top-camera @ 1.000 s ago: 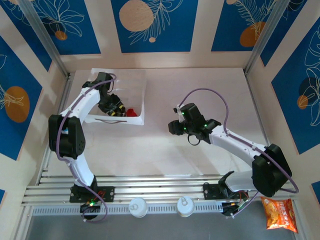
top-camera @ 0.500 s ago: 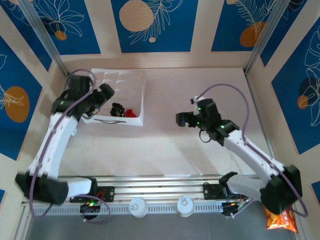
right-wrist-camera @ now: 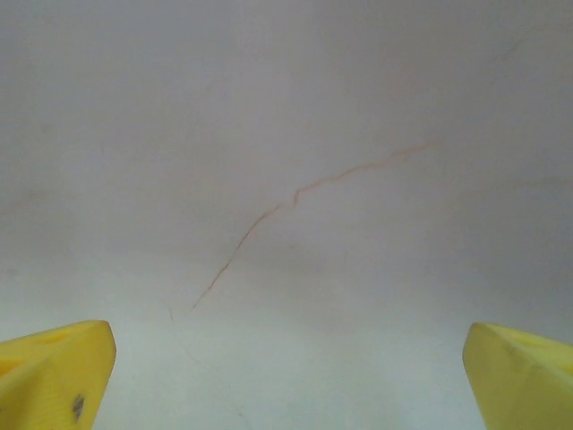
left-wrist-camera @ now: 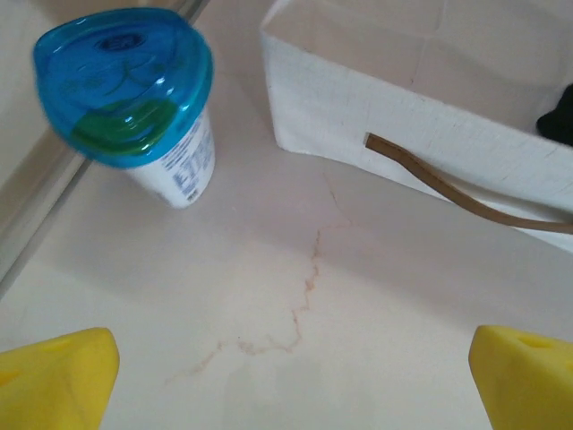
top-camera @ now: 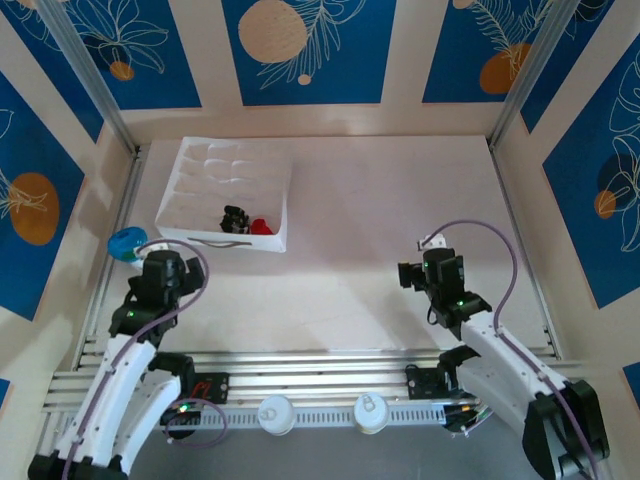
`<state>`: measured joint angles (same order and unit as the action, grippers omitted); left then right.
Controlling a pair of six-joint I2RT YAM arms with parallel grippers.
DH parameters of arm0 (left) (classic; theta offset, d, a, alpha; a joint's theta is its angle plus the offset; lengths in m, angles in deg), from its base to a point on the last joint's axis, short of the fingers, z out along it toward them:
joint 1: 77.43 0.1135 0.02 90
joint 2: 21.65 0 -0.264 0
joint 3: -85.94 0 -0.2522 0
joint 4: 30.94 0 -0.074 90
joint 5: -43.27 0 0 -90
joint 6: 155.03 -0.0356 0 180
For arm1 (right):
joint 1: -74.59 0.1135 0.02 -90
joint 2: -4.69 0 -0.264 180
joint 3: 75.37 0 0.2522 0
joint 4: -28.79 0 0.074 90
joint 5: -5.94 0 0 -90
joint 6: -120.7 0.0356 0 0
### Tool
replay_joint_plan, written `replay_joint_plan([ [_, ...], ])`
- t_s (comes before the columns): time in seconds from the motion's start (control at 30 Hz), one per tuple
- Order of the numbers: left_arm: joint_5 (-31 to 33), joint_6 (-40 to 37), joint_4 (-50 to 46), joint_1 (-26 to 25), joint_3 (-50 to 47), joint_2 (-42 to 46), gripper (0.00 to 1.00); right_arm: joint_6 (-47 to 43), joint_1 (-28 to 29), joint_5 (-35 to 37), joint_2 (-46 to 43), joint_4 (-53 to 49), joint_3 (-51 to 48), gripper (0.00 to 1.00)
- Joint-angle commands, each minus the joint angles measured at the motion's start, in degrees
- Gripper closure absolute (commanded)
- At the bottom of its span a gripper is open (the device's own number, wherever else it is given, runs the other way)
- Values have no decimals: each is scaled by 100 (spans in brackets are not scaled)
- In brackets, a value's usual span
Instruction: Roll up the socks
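We are holding both arms clear of the white tray [top-camera: 215,160] — the left gripper [left-wrist-camera: 286,381] off its front-left corner beside a blue-lidded cup [left-wrist-camera: 134,98], the right gripper [right-wrist-camera: 286,372] well to the tray's right, both spread wide and carrying nothing. The socks [top-camera: 248,220] are lying bunched together in the tray's front-right part, red touching dark. We are reading this as the closing step — the roll's tightness is too small to tell, so the next move is calling only for a check

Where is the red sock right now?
In the top external view's left half, the red sock lies inside the white tray at its near right corner, beside the striped sock.
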<state>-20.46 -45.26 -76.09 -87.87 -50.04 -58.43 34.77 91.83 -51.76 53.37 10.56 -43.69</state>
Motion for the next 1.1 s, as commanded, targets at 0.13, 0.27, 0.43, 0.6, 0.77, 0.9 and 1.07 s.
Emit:
replay_joint_plan([
  [0.13, 95, -1241, 4528, 74, -834, -2082, 0, -319, -889, -1778, 1903, 2374, 452, 1],
  [0.27, -217, -1387, 6897, 162, -972, -3726, 0, -279, -1213, -2391, 2898, 3165, 942, 1],
  [0.43, -632, -1873, 7269, 463, -483, -4625, 0, 179, -1762, -3022, 3769, 4129, 1124, 1],
  [0.6, -1083, -1813, 9169, 658, -1434, -4746, 0, 13, -1765, -3358, 3739, 5570, 278, 1],
  [0.77, -1521, -1898, 9786, 674, -1663, -5232, 0, -52, -1630, -2975, 3816, 5339, 397, 1],
  [0.9, -1789, -1982, 8672, 693, -997, -5254, 0, 138, -1698, -2787, 3870, 5009, 637, 1],
  [1.07, -1774, -1988, 8743, 693, -1016, -5273, 0, 146, -1723, -2846, 3850, 5009, 622, 1],
])
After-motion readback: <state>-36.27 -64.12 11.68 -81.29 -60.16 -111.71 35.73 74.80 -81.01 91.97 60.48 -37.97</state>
